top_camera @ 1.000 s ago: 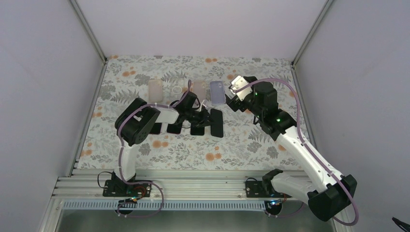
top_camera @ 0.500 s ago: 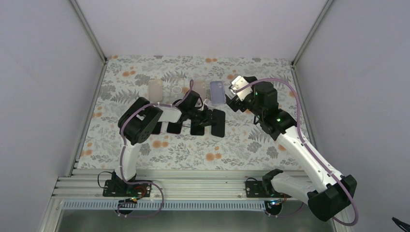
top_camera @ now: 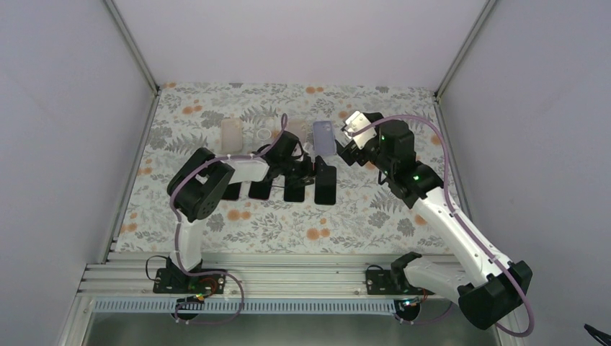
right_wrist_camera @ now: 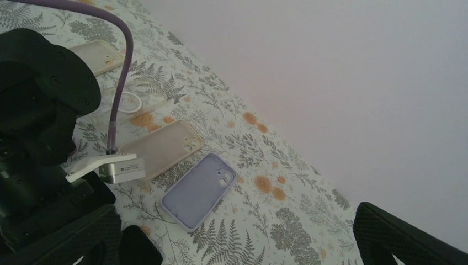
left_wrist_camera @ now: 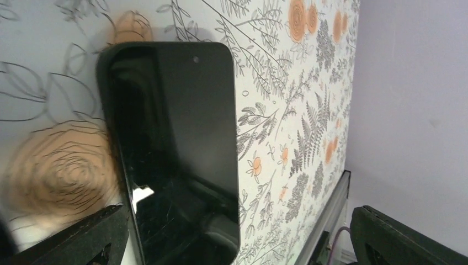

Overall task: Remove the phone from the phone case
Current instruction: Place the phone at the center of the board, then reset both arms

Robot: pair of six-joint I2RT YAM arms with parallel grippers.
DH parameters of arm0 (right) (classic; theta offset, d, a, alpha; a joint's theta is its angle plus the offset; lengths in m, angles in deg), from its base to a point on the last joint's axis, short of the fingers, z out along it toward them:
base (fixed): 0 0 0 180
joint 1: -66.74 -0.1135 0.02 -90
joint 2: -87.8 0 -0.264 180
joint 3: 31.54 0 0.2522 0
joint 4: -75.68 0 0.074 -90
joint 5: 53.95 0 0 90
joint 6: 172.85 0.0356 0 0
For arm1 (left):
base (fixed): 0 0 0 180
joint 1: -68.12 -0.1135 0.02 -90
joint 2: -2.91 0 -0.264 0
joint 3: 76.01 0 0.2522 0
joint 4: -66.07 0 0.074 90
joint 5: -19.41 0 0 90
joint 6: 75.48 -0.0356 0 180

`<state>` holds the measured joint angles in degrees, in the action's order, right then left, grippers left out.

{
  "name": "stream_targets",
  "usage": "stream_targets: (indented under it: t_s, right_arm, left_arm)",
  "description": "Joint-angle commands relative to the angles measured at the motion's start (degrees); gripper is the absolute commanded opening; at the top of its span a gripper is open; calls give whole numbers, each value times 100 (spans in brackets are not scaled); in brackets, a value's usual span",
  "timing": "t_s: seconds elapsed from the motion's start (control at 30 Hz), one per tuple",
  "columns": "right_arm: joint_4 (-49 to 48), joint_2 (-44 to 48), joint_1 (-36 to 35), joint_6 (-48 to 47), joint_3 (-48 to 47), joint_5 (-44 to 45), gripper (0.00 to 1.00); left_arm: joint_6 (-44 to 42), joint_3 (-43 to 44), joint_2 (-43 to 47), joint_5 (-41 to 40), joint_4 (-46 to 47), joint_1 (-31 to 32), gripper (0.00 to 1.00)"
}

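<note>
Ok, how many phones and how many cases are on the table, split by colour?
Black phones: 4
Beige cases: 2
Clear case: 1
Lilac case: 1
Total: 8

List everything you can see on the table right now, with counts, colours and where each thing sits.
Phones: four, black, front row, side by side.
Lilac case: one, back row, right end.
Beige cases: two, back row, one at the left end, one beside the lilac case.
Clear case: one, back row, between the beige ones.
Tablecloth: one, pale floral with orange flowers.
Left gripper: open, over the right-end phone.
Right gripper: open, near the lilac case.
</note>
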<state>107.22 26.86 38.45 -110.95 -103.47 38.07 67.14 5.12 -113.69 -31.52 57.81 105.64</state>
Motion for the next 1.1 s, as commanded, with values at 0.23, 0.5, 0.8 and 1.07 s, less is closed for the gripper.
stream_targets:
  t_s: [0.23,0.5,0.8,1.07]
  right_arm:
    - [44,-163,210,527,-531,-346,99]
    - [101,-479,404,1028,-1294,-511,99]
    - [-90,-1086,834,1665,-1918,-1267,99]
    - [-138,-1840,1891,2296,-2031,-2390,99]
  left_arm:
    - [-1104,85,1293,-1336,-1033,-13,100]
    - [-2429,656,2130,-2067,-1656,-479,100]
    - [-3307,1405,2824,-2025,-2187,-2498,100]
    - [-4760,3200,2097,-2553,-4422,-3788,100]
